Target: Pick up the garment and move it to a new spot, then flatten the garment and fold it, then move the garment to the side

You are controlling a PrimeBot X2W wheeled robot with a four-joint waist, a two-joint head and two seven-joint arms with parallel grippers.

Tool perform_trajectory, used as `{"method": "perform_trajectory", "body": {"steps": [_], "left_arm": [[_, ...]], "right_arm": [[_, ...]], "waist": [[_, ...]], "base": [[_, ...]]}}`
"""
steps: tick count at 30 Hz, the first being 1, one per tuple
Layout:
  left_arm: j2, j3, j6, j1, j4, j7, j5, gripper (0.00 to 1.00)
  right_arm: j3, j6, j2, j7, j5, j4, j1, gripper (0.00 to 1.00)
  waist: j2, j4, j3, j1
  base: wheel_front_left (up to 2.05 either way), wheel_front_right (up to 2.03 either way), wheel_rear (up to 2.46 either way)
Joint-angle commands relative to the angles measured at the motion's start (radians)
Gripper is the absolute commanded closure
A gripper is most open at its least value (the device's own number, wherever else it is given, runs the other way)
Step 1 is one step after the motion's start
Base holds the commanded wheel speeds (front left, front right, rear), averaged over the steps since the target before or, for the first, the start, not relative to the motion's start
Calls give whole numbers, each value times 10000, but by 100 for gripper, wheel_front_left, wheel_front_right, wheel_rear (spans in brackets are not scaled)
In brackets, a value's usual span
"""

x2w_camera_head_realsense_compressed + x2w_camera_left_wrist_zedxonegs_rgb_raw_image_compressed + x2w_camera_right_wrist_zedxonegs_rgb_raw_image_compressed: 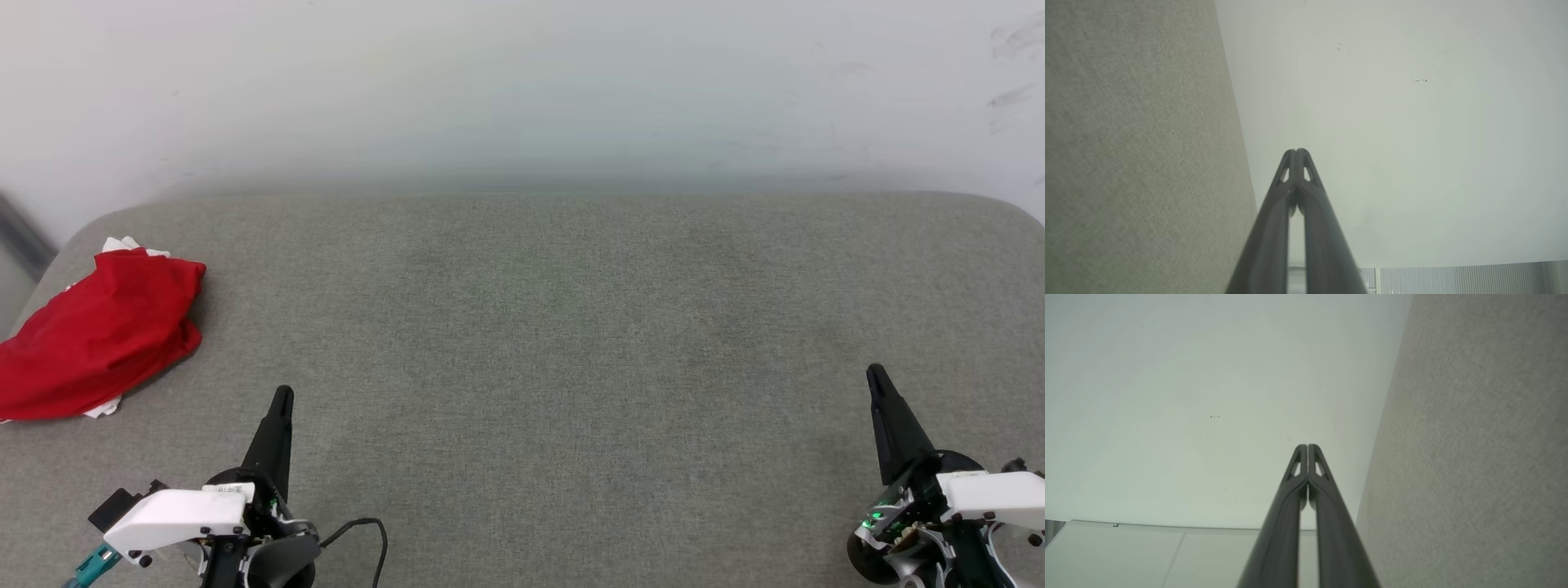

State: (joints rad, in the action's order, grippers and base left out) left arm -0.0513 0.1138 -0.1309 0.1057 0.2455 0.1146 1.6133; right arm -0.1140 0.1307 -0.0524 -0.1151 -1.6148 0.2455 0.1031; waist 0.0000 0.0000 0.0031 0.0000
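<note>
The garment (98, 335), a bright red T-shirt, lies folded into a compact bundle at the far left edge of the grey surface, with bits of white sleeve peeking out at its top and bottom. My left gripper (282, 396) is shut and empty at the lower left, to the right of the bundle and apart from it. At the lower right my right gripper (875, 374) is shut and empty too. In the left wrist view the left gripper (1296, 152) has its tips pressed together, as does the right gripper (1307, 446) in the right wrist view.
The grey fabric-covered surface (555, 343) spreads wide between the arms, with a rounded far edge against a pale wall (522, 82). A black cable (367, 531) loops beside my left wrist. The shirt runs out of the head view at the left.
</note>
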Motion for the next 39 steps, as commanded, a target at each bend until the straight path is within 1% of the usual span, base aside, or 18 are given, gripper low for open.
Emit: {"method": "perform_trajectory", "body": {"steps": [1,8,9,12,17,24,26,27,33,39], "left_arm": [[12,28,-20,80,8,25,-24,100],[13,26,-20,80,8,24,-22,100],[2,-7,2,-14,28,-6,1,0],[31,-50,4,-205,221,-33,-4,0],[28,-80,4,-293,48,-294,-237,0],[25,83,175,-318,-181,-636,-1200,0],[25,112,260,-322,-320,-730,-1572,0],[24,106,353,-333,-491,-820,-2031,0],[21,-57,725,-384,-1004,-1080,-3382,0],[20,-341,966,-485,-1304,-1323,-4780,0]], "right_arm": [[-5,0,34,-14,50,11,132,100],[-3,0,34,-12,50,10,132,100],[0,2,-2,7,-1,24,-19,0],[20,0,6,29,12,232,-242,0],[-21,0,7,291,282,163,-357,0],[-192,0,8,635,1511,-103,-459,0],[-218,0,8,728,1949,-266,-489,0],[-221,0,8,818,2379,-432,-530,0],[-155,0,8,1082,3766,-985,-675,0],[-2,0,9,1323,5272,-1472,-824,0]], "waist": [[0,0,0,0],[0,0,0,0],[0,0,0,0],[0,-1,1,0],[0,-8,2,0],[0,-12,8,0],[0,-10,13,0],[0,-8,18,0],[0,-3,34,0],[0,2,41,0]], "base": [[0,0,0],[0,0,0],[0,0,0],[0,0,0],[0,0,0],[0,0,0],[0,0,0],[0,0,0],[0,0,0],[0,0,0]]}}
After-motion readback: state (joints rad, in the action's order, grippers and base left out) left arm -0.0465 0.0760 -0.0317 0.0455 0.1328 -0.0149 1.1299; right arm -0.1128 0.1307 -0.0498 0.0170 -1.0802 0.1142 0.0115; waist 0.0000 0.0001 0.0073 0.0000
